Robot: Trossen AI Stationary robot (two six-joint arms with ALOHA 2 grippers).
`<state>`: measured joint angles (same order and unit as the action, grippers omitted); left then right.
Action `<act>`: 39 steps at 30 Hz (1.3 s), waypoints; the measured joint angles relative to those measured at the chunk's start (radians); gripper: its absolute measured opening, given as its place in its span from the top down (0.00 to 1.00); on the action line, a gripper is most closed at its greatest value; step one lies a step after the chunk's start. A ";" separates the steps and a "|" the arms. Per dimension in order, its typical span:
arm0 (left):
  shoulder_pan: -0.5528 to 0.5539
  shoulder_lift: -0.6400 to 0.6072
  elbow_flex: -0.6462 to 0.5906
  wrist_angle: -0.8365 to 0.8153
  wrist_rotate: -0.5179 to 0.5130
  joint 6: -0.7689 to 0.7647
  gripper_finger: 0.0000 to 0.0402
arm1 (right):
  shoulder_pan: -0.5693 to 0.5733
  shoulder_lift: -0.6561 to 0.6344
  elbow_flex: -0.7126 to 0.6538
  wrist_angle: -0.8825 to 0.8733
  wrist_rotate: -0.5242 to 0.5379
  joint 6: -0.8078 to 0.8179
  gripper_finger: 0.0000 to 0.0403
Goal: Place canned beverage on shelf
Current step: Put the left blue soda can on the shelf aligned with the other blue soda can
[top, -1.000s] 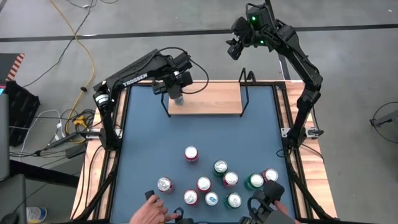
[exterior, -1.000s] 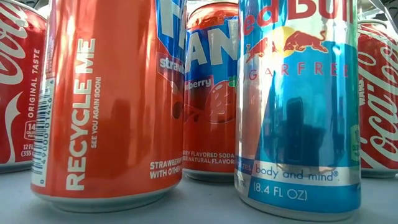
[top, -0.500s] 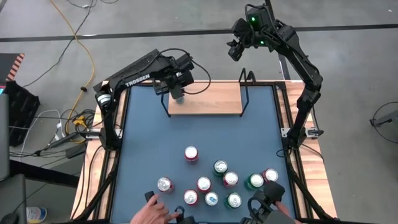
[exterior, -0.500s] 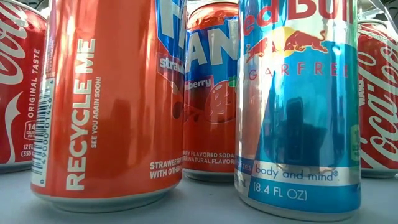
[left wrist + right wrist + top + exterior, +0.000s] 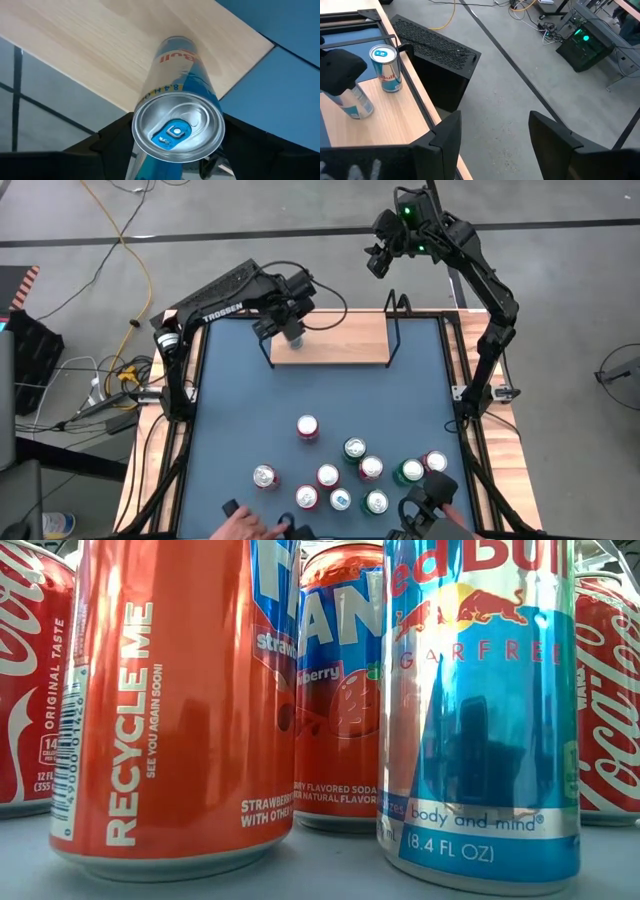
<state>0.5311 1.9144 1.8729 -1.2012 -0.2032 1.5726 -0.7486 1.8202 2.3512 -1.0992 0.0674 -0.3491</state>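
The shelf point(image 5: 340, 340) is a light-wood board with black wire ends at the table's far edge. A slim blue-and-silver Red Bull can point(image 5: 175, 70) is held tilted by my left gripper at the board's left end. My left gripper point(image 5: 291, 332) is above it, with one finger on each side of the can's top. The right wrist view shows this can point(image 5: 356, 102) under the dark gripper. It also shows a second Red Bull can point(image 5: 385, 67) standing free on its base near the left wire end. My right gripper point(image 5: 376, 262) hangs open, high beyond the table's far edge, holding nothing. My left gripper has the slim can's upper wall, just under the rim point(image 5: 143, 97), between its two fingers point(image 5: 112, 137). The fingers come steeply from above, slanting down. The can is tilted in the gripper, its top up.
Several cans point(image 5: 350, 470) stand grouped on the blue table top near its front edge, one red-topped can point(image 5: 307, 427) a little apart. They fill the low view: a Fanta can point(image 5: 180, 700) and a Red Bull can point(image 5: 480, 710). A person's hand point(image 5: 245, 525) shows at the near edge.
My left gripper has rolled about its own pointing line above the shelf's left end, staying over the slim can, which it still holds, tilted. My right gripper has kept still.
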 joint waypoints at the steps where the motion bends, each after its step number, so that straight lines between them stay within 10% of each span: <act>1: -0.002 0.000 0.000 -0.010 -0.008 0.000 0.38 | 0.000 0.000 0.000 0.000 0.000 0.000 0.46; 39: -0.004 -0.027 0.004 0.003 0.005 -0.398 0.36 | 0.000 0.000 0.000 -0.032 -0.155 -0.026 0.42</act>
<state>0.5270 1.8878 1.8767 -1.1980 -0.1986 1.1750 -0.7486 1.8202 2.3510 -1.1309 -0.0872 -0.3752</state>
